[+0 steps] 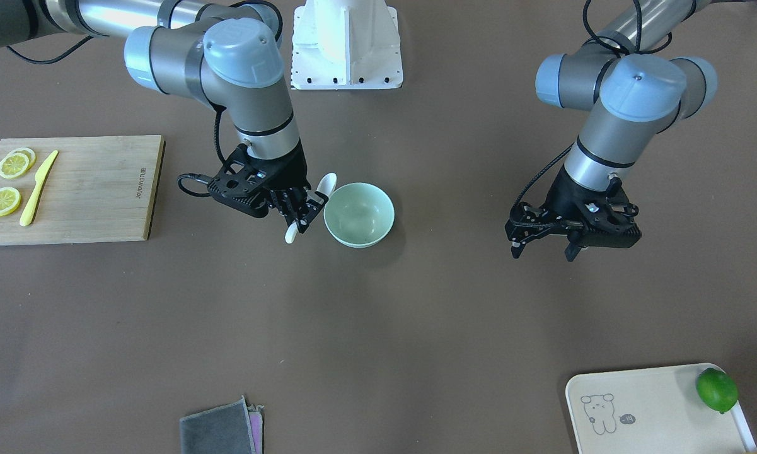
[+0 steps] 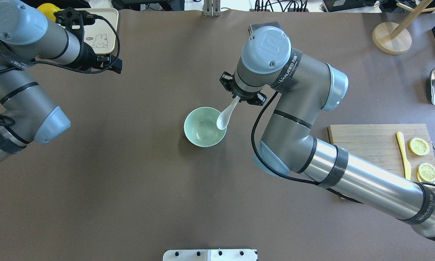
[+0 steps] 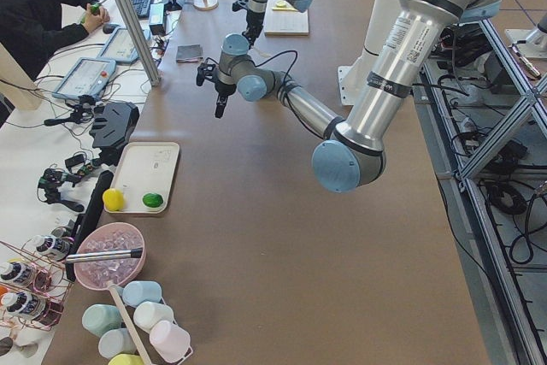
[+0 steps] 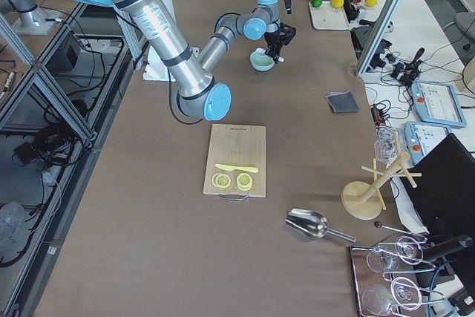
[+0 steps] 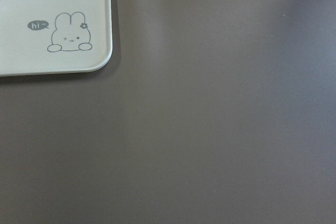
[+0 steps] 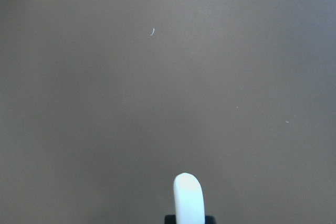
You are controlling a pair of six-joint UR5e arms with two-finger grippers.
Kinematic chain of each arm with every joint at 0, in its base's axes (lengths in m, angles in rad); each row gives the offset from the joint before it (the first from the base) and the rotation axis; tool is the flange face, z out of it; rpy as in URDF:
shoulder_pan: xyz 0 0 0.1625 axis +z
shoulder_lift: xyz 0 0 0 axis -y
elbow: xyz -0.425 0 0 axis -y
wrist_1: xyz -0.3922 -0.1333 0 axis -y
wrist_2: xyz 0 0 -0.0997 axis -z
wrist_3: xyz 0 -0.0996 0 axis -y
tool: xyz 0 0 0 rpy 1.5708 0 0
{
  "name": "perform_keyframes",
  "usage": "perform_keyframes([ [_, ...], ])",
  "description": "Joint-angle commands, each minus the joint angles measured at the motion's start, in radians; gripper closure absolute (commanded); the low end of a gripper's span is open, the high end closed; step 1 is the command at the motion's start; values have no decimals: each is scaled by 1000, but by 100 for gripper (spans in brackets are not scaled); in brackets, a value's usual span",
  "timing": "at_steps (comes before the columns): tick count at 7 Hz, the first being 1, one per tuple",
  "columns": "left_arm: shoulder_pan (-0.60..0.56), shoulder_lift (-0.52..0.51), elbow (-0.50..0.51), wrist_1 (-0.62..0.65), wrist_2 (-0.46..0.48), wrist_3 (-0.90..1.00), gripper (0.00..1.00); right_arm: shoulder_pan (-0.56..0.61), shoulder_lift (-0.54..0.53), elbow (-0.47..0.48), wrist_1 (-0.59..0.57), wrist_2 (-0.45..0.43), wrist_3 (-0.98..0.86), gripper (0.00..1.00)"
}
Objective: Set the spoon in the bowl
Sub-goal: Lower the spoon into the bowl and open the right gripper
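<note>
Nearest the front-facing camera, a folded grey cloth (image 1: 217, 429) lies at the edge of the brown table (image 1: 378, 328). Off toward the robot's left, a pale tray (image 1: 643, 403) with a small animal drawing carries a green lime (image 1: 716, 389) near its corner. Farther in, the left gripper (image 1: 543, 251) hangs above the table with its two fingers spread apart, and its wrist camera looks down on a rounded corner of the tray. About level with it, mid-table, the bowl (image 2: 201, 131) stands upright. The right gripper (image 1: 304, 216) is just beside the bowl, on the side toward the robot's right, its fingers pinching the spoon (image 2: 225, 116) by the handle. The spoon is held tilted. Its handle end pokes out past the fingers, as the right wrist view also shows, and the scoop reaches toward the bowl. From overhead the scoop lies over the bowl's rim, while from the front it shows just beside the rim; whether it touches the bowl cannot be told. Out to the robot's right, a wooden cutting board (image 1: 88, 189) bears a yellow knife (image 1: 38, 188) and lemon slices (image 1: 3, 202). Farthest back stands the robot's white base (image 1: 346, 44).
</note>
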Motion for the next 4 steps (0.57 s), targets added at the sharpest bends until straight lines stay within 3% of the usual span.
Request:
perform_keyframes([
  [1,-86,35,2,0,-110,34,2,-37,51,-66,0,-83,4,100],
  [2,-120,62,5,1,-153,109,2,-37,93,-118,3,-106,4,100],
  [4,-128,66,19,-6,-154,116,2,-36,117,-151,8,-140,-1,100],
])
